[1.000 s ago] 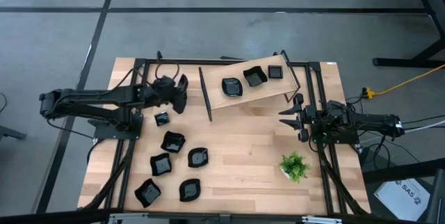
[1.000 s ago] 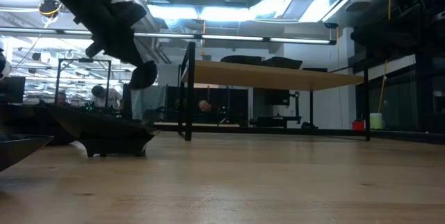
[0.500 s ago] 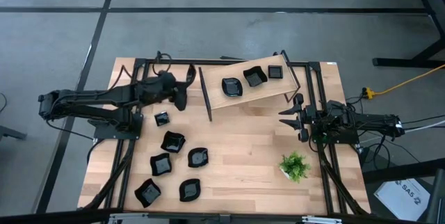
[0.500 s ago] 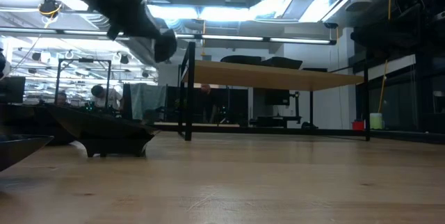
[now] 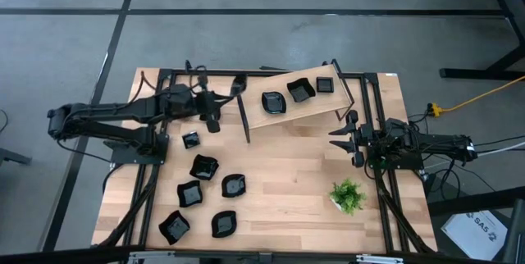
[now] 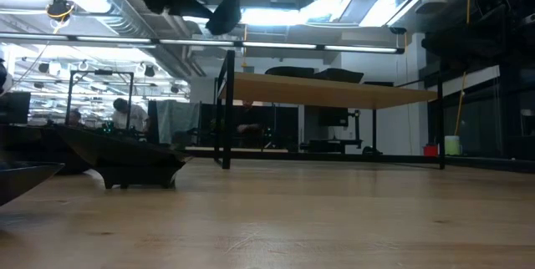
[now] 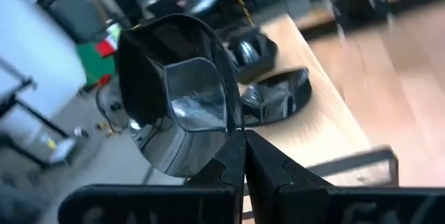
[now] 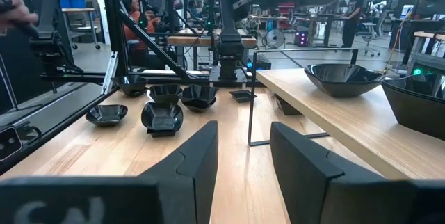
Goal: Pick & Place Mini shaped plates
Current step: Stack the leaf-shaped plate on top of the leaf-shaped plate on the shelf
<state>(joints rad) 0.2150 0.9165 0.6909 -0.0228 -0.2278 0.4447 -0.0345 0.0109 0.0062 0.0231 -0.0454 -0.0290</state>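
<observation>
My left gripper (image 5: pixel 226 93) is shut on one mini shaped plate (image 7: pixel 179 106), a glossy black dish with a squarish hollow. It hangs high above the table (image 6: pixel 224 12), just left of the raised wooden shelf (image 5: pixel 283 115). Three plates (image 5: pixel 273 102) (image 5: pixel 300 91) (image 5: pixel 325 85) sit on that shelf. Several more plates (image 5: pixel 203 166) rest bottom-down on the table's near left. My right gripper (image 5: pixel 343 137) waits open at the table's right side, holding nothing. My left gripper pinches the plate's rim (image 7: pixel 233 129) between its two fingertips (image 7: pixel 259 156). The fingers come about level from the table's left. The plate is lifted clear and stands on edge beyond the fingertips, its hollow turned back toward the wrist.
The shelf's black wire leg (image 5: pixel 244 115) stands close to the right of the held plate. A small green potted plant (image 5: pixel 348 196) sits near the right front. Bare wood (image 5: pixel 287 174) lies between the plates and the plant. People show in the room behind (image 8: pixel 132 12).
My left gripper has risen and moved toward the shelf and the table's far edge, rolling its wrist, still shut. The plate has gone up with it and has turned about, ending near the shelf's left end.
</observation>
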